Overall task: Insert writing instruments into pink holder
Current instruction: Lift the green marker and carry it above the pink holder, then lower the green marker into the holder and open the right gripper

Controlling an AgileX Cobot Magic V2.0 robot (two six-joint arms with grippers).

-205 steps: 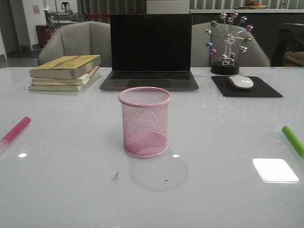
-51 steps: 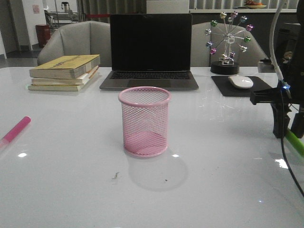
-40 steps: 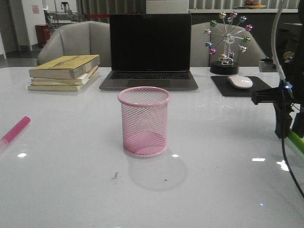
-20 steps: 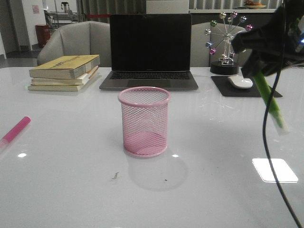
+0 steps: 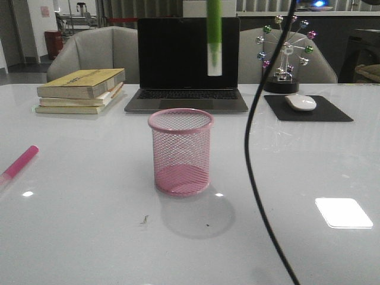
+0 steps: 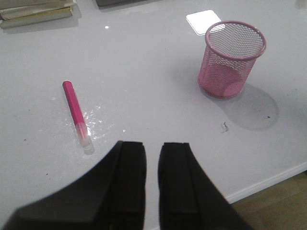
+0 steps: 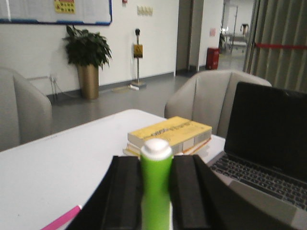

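Green marker [image 5: 214, 37], pinched upright in the right pincer [image 7: 156, 191], should be centred over the pink holder [image 5: 180, 152] before being lowered.

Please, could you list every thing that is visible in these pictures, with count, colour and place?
Round pink wire-mesh pen cup: one, pink, table centre, empty.
Thick lime green marker pen: one, green with whitish end, hanging upright above the cup.
Thick magenta pink marker pen: one, pink, lying on the table's left side.
Stack of books: one stack, yellowish, back left.
Open laptop: one, dark, behind the cup.
Ferris-wheel ornament: one, coloured balls, back right.
Computer mouse: one, white, on black mousepad.
Armchairs: three, grey, around the table.
Left gripper: black, above the table.
Right gripper: black, holding the green marker.
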